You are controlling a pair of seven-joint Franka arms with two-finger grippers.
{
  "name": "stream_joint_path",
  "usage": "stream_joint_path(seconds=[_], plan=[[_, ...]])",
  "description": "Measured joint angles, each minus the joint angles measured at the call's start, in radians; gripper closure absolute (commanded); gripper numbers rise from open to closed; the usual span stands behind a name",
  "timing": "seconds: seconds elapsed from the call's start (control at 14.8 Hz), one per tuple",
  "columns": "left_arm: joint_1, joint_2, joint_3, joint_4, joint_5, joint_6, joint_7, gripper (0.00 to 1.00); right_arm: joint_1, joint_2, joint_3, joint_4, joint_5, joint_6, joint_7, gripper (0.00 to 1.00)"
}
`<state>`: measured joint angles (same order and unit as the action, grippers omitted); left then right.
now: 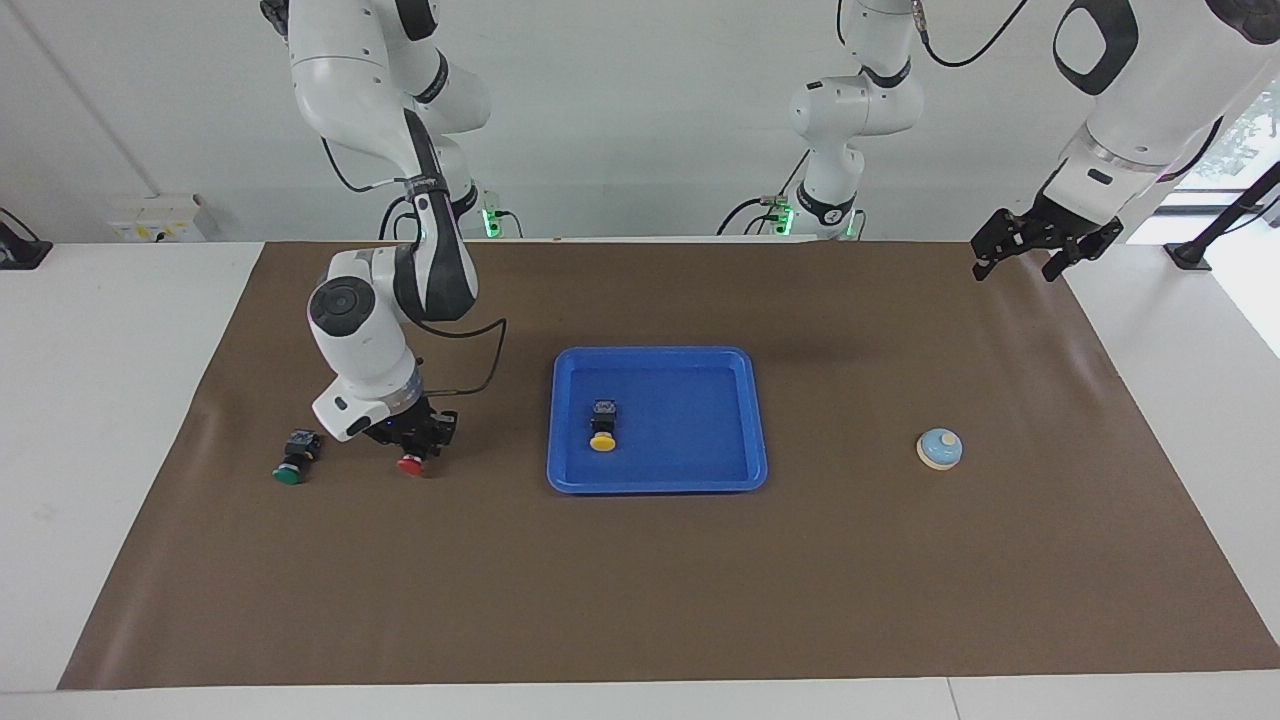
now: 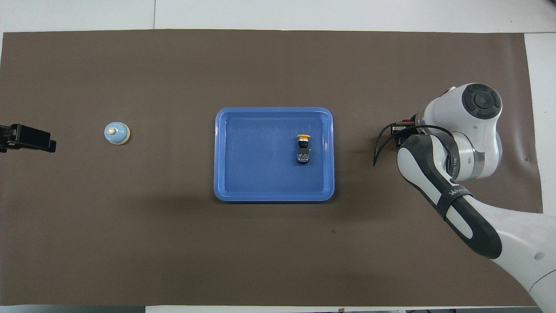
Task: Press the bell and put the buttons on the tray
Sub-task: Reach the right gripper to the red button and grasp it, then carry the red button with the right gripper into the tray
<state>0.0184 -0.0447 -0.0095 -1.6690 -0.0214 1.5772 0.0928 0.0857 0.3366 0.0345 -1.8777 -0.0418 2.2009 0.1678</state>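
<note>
The blue tray (image 1: 570,480) lies mid-table, also in the overhead view (image 2: 226,191). The yellow button (image 1: 603,428) lies on its side in the tray (image 2: 303,148). My right gripper (image 1: 420,448) is down on the mat at the red button (image 1: 411,464), over its black body, with the red cap sticking out. The green button (image 1: 293,462) lies on the mat beside it, toward the right arm's end; the right arm hides it in the overhead view. The light-blue bell (image 1: 940,448) stands toward the left arm's end (image 2: 117,133). My left gripper (image 1: 1040,262) waits open in the air.
A brown mat (image 1: 640,600) covers the table, with white table surface around it. The right arm's elbow and forearm (image 2: 460,143) hang over the mat's right-arm end. The left gripper (image 2: 26,138) shows at the mat's edge near the bell.
</note>
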Motion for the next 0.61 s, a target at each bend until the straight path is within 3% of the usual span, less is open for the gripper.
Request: stream_joint_path(seconds=[0.34,0.61], plan=[[0.000,0.000,0.000,0.000,0.000,0.000,0.000,0.00,0.175,0.017,0.010,0.232,0.037,-0.237,0.224,1.00],[0.000,0.000,0.000,0.000,0.000,0.000,0.000,0.00,0.366,0.074,0.011,0.323,0.054,-0.258,0.420,1.00]])
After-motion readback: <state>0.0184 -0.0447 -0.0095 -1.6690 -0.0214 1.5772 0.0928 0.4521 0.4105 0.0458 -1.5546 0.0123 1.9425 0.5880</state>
